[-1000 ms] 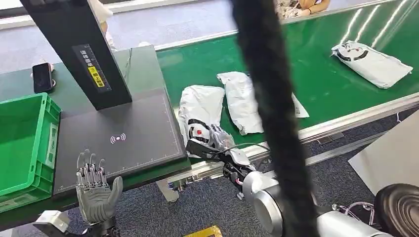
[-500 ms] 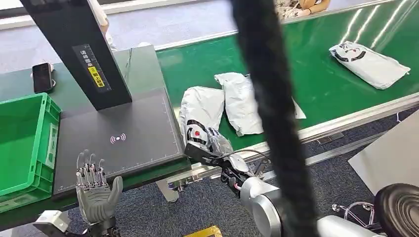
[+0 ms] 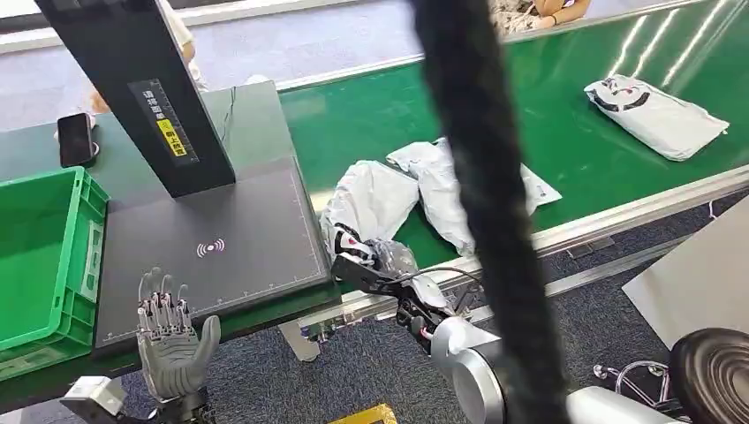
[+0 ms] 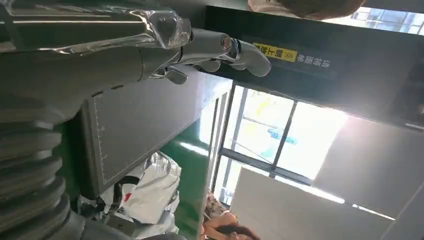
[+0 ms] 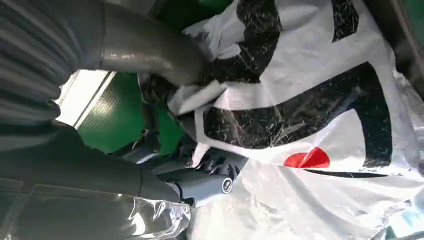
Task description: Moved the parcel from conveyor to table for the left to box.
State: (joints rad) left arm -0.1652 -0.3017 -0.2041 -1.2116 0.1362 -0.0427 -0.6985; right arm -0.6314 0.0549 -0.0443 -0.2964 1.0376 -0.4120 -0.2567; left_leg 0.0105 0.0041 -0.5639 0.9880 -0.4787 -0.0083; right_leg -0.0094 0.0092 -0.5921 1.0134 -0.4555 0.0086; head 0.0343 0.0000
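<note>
The right hand [image 3: 386,259] reaches forward from its silver arm with thumb and fingers [image 5: 150,60] closed on a crumpled parcel [image 3: 366,208], while the left hand [image 3: 172,340] stands upright, palm open, fingers spread, holding nothing.

parcel [image 3: 366,208] on conveyor [image 3: 574,141] — right of table [image 3: 256,115]

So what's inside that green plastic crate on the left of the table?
The visible part of the green plastic crate shows only a bare green floor and walls. Its left portion runs out of the head view, so anything there cannot be seen.
</note>
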